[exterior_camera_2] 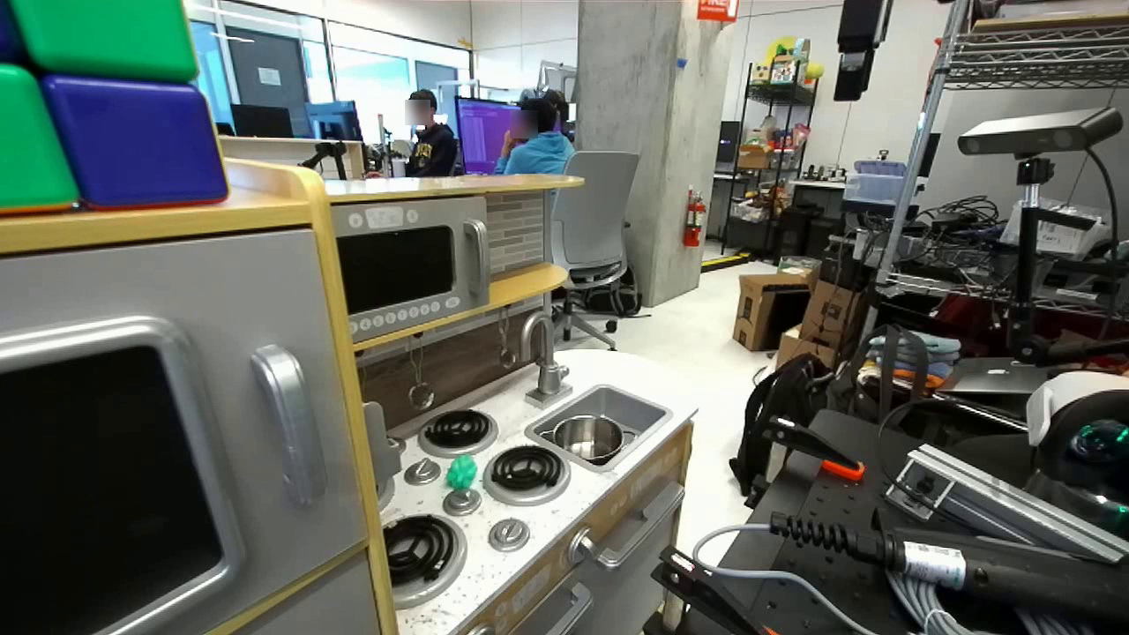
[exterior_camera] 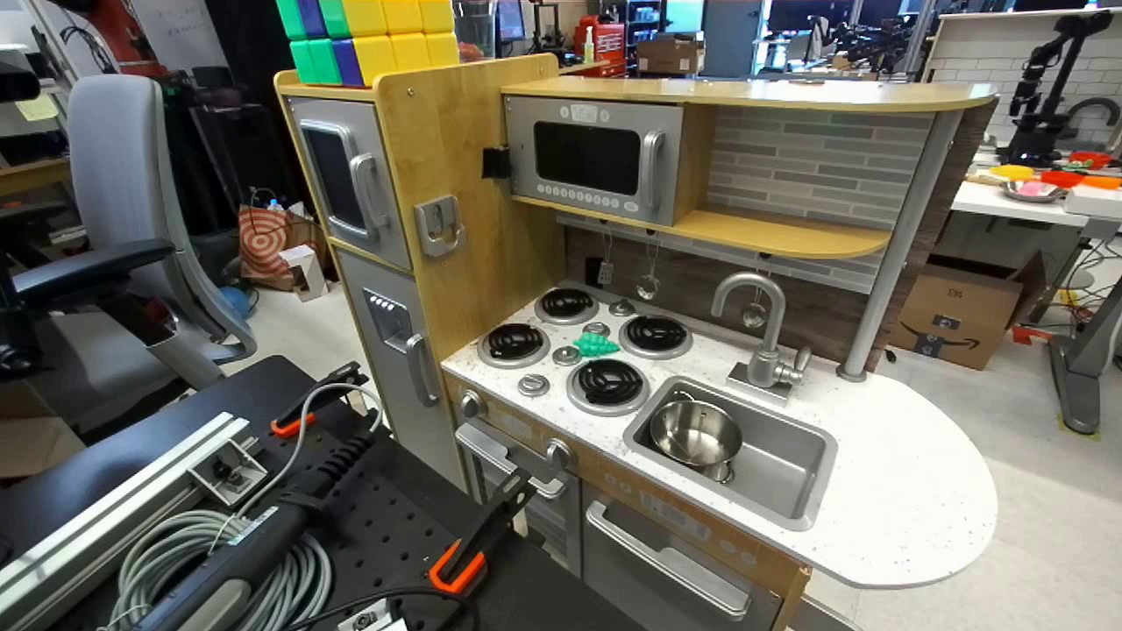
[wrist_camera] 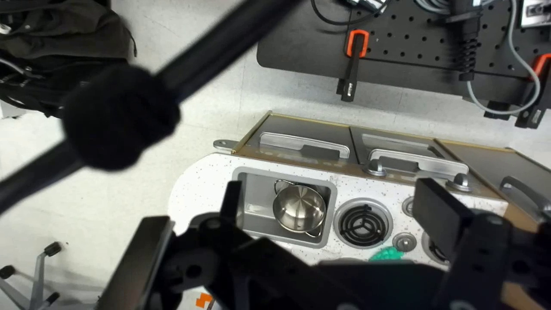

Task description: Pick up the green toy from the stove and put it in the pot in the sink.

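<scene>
Black and badly blurred, a bar with a thick lump in it slants across the left of the wrist view. Right of it, the gripper points down over the white counter, well apart from it, with its two fingers spread wide. How the arm bends behind the wrist cannot be told.

In an exterior view, again from the left, a paper bag with red rings sits on the floor near a grey chair; its contents are unclear. Green, blue and yellow blocks rest on top of a wooden cabinet. The green toy lies on the stove, among the grey knobs and between the four black burners; in the wrist view the gripper's body covers part of it. Further right, the grey sink holds the steel pot, which sits at the end near the stove with its loop handles on opposite sides and its shiny inside bottom in sight. Past the counter, an open cardboard box stands on the floor, its inside hidden, and on a table a metal bowl holds something pink, too small to name.
</scene>
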Action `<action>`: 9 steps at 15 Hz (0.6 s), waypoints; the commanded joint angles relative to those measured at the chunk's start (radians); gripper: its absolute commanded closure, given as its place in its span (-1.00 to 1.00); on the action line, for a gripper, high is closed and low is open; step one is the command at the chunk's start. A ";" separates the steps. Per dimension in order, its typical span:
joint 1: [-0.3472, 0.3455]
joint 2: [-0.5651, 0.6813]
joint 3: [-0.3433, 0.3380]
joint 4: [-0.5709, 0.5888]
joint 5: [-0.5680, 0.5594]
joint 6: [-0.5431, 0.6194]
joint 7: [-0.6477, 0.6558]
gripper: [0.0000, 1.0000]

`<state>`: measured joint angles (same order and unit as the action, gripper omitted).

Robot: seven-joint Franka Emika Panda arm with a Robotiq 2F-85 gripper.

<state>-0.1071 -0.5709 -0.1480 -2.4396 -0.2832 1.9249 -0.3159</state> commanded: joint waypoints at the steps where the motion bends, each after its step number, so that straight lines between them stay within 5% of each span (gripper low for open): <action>1: 0.022 0.122 -0.041 -0.013 0.117 0.207 0.091 -1.00; 5: -0.014 0.378 -0.009 0.008 0.141 0.478 0.248 -1.00; 9: -0.007 0.604 0.025 0.088 0.118 0.584 0.432 -1.00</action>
<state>-0.1062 -0.1190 -0.1544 -2.4411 -0.1588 2.4630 0.0128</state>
